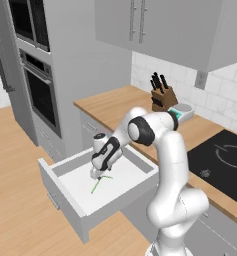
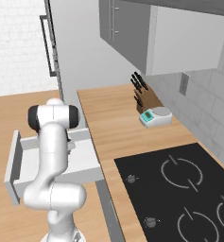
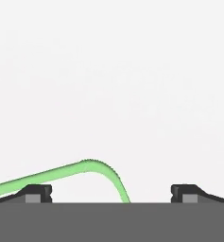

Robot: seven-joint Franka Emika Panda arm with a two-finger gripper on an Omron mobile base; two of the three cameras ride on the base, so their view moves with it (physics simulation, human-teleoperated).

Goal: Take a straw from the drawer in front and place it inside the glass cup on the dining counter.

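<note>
Whitish floor of open light grey drawer (image 1: 70,197): thin bent light green straw (image 3: 61,171) directly below, between fingertips of end effector (image 3: 111,193); long axis leftward; wide open, empty.

The straw (image 1: 101,181) is light green, on the whitish inside of the light grey drawer (image 1: 65,167). The worktop (image 1: 112,105) is light brown wood; the hob (image 1: 225,160) is black.

The thin green bent straw (image 1: 101,182) is laid inside the pulled-out light grey drawer (image 1: 65,197), below the wood-topped wall worktop (image 1: 112,105), left of the black hob (image 1: 222,162).
</note>
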